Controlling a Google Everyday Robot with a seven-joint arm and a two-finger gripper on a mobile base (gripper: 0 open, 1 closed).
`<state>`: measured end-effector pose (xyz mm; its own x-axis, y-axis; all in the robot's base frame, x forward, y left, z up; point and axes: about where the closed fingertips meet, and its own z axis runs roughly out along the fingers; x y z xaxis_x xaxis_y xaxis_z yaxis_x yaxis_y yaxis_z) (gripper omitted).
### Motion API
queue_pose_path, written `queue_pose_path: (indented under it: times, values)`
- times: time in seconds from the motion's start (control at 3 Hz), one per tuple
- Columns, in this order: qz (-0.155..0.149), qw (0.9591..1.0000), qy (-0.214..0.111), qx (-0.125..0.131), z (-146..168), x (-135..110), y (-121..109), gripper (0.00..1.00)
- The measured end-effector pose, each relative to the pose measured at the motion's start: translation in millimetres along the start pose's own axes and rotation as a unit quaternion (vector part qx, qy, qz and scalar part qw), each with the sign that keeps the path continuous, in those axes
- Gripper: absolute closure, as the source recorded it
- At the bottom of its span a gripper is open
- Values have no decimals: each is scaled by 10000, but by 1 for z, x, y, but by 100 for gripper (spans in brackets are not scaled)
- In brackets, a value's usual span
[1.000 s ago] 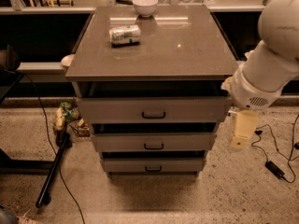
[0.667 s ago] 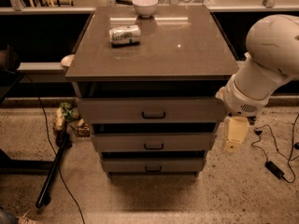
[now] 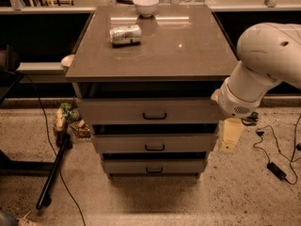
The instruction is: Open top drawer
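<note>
Desk (image 3: pixel 188 55), grey-brown, with a smooth flat top and three grey drawers stacked under it, standing on a speckled floor (image 3: pixel 197 201).

Items on the desk top:
- White bowl (image 3: pixel 146 4), upright, at the far edge near the middle.
- Drink can (image 3: pixel 125 34), lying on its side, left of centre and a little nearer than the bowl, apart from it.

Drawers, top to bottom:
- Top drawer (image 3: pixel 113 111): the widest and tallest front, directly under the near edge of the desk top with a dark gap above it. Its small black handle (image 3: pixel 154 116) sits at the middle of the front, with nothing touching it.
- Middle drawer (image 3: pixel 117 144): narrower, with a black pull at centre.
- Bottom drawer (image 3: pixel 127 166): the narrowest and lowest, with a black pull at centre.

Robot parts:
- White arm (image 3: pixel 263 55), entering from the right, its rounded joint beside the right end of the top drawer.
- Claw (image 3: pixel 230 135), cream-coloured, hanging downward from the wrist just right of the drawer stack, level with the middle drawer and well apart from the top drawer's handle. It holds nothing visible; whether it is wide or narrow cannot be told.

Floor items:
- Black pole (image 3: pixel 54 171), lying at an angle on the left.
- Black cable (image 3: pixel 275 166) with a small box on it, on the right.
</note>
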<state>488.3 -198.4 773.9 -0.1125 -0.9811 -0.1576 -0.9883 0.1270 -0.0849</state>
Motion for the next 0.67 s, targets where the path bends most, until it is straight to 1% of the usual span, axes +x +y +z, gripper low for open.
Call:
queue_pose_path:
  times: [0.33,0.67]
  values:
    - [-280,9992,-146,252,31,-9,-33,0]
    - [-428,9978,-285,422,47,-14,-57,0]
